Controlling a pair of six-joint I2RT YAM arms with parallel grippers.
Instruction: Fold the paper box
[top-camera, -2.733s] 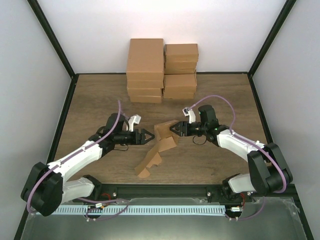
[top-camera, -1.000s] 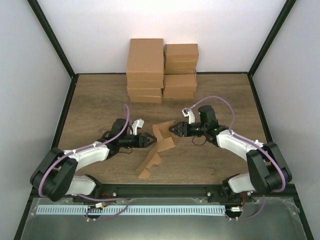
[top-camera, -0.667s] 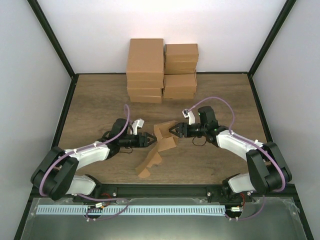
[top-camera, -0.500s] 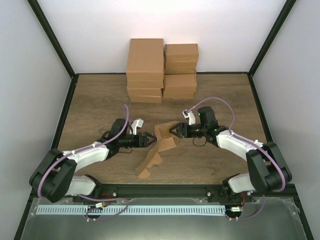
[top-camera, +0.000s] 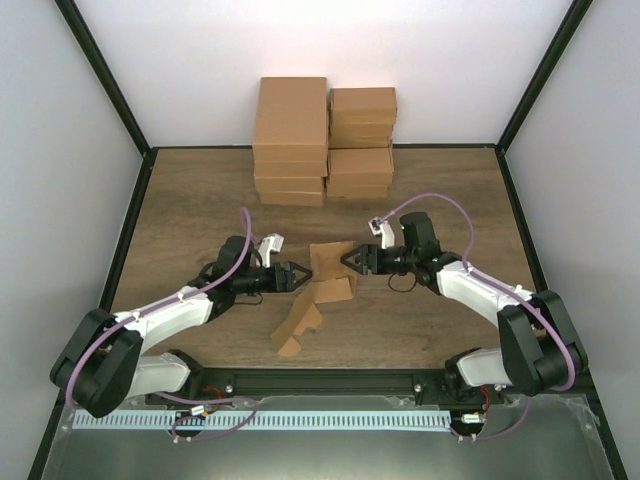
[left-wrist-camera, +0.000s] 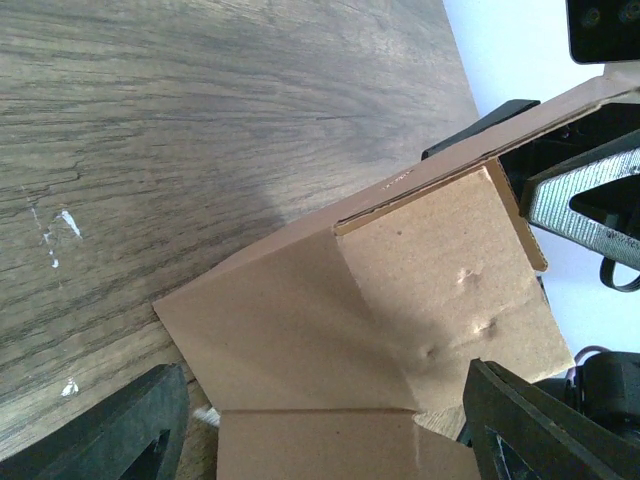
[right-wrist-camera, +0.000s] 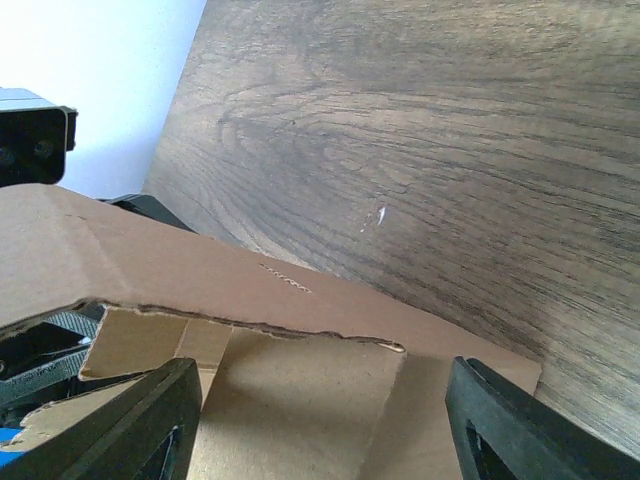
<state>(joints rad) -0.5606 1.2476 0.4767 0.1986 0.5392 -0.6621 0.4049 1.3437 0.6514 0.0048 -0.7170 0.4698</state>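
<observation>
The paper box (top-camera: 322, 291) is a tan die-cut sheet, partly folded, lying on the wooden table between the two arms, with its upper panels raised. My left gripper (top-camera: 298, 276) is at the box's left side, open, and a creased panel (left-wrist-camera: 350, 330) fills the space between its fingers (left-wrist-camera: 110, 430). My right gripper (top-camera: 347, 259) is at the box's upper right corner, also open. Its black fingers (right-wrist-camera: 530, 420) straddle a flap with a torn-looking edge (right-wrist-camera: 300, 400). Neither gripper pinches the cardboard.
Two stacks of larger brown cartons (top-camera: 291, 140) (top-camera: 362, 140) stand against the back wall. White walls with black frame posts (top-camera: 125, 230) close in the left and right sides. The box's lower tabs (top-camera: 290, 340) reach toward the near edge.
The right gripper has opened wider. The left gripper has come down slightly, and the raised upper panels have stayed up.
</observation>
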